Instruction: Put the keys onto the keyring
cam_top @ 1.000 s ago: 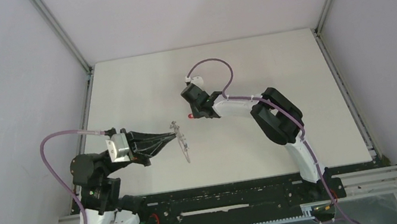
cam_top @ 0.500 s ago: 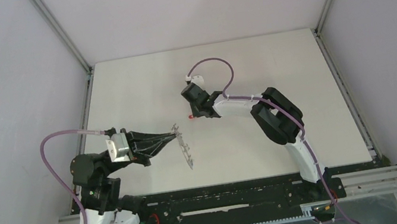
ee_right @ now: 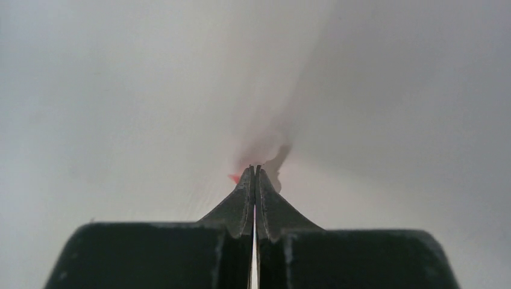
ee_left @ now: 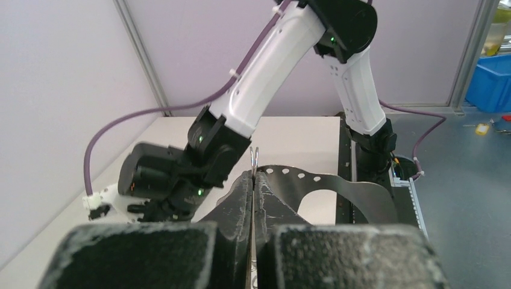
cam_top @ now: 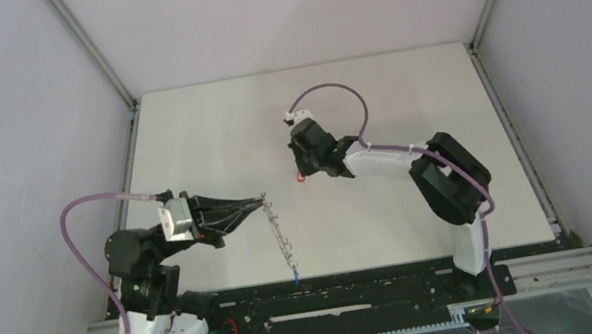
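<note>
**A:** From above, where is everything?

**B:** My left end effector (cam_top: pixel 260 198) is clamped on the keyring (cam_top: pixel 278 228). The ring shows edge-on, slanting toward the near edge of the bench (cam_top: pixel 207 136), with the blue key (cam_top: pixel 294 268) at its near end. My right end effector (cam_top: pixel 301 175) pinches the red key (cam_top: pixel 300 177), apart from the ring.

**A:** And your left wrist?

**B:** My fingers (ee_left: pixel 241 192) are pressed together on the thin ring, and a sliver of it pokes up past the tips. My right arm (ee_left: pixel 271 78) is beyond.

**A:** Right wrist?

**B:** Tips pressed together, a speck of red at them, close to the bench.
</note>
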